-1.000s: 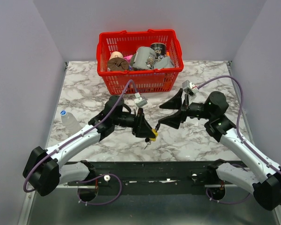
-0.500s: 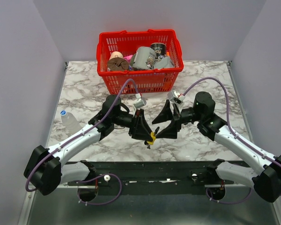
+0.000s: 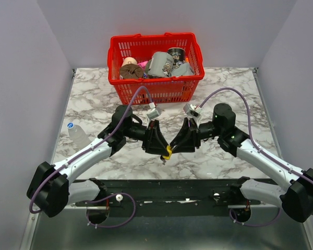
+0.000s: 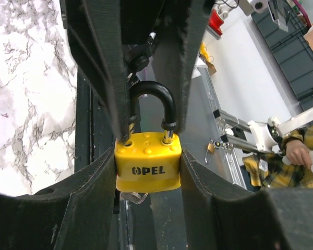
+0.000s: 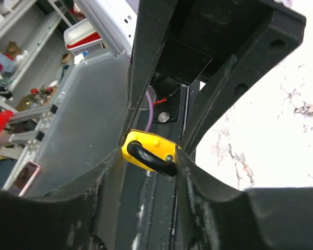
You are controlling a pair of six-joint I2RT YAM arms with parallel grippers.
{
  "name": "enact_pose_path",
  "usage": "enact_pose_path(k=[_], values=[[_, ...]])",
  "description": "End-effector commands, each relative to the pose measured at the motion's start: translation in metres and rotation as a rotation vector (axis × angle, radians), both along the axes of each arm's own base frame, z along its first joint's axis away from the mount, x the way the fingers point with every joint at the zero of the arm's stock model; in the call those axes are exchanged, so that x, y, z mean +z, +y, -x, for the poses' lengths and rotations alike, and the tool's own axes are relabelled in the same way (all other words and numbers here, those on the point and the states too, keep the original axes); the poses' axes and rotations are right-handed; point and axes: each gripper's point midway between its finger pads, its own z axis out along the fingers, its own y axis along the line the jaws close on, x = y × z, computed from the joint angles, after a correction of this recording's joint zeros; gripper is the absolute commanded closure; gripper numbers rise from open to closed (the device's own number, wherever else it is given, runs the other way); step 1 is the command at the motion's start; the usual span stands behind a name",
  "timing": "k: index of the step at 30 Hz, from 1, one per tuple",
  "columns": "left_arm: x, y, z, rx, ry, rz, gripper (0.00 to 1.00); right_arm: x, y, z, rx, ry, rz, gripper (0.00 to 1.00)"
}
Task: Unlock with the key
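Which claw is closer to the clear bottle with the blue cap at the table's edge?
Left. The left gripper, clamping the yellow padlock, is on the padlock's side facing the bottle; the right gripper pinches the same padlock from the far side, slightly farther off.

Red basket (image 3: 155, 89) of clutter; plastic bottle (image 3: 77, 137) lies left.

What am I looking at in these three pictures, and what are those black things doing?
It is a robot: a left arm and a right arm bolted to a marble table. One picture looks down from above; the other two come from a camera on each wrist. On the table are a red basket of odds and ends and a bottle. The left claw holds a yellow padlock by its body, and the right claw pinches its black shackle. A small metal piece, perhaps the key, hangs beneath.
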Motion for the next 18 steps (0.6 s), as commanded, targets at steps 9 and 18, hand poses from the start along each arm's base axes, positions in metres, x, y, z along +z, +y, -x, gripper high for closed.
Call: enact_pose_path(k=[9, 18], values=[[0.0, 0.0, -0.006, 0.015, -0.048, 0.018, 1.0, 0.003, 0.003, 0.002, 0.02, 0.012, -0.02, 0.74], [-0.02, 0.002, -0.041, 0.227, -0.134, -0.112, 1.0, -0.003, 0.004, -0.006, -0.042, 0.047, 0.021, 0.93]])
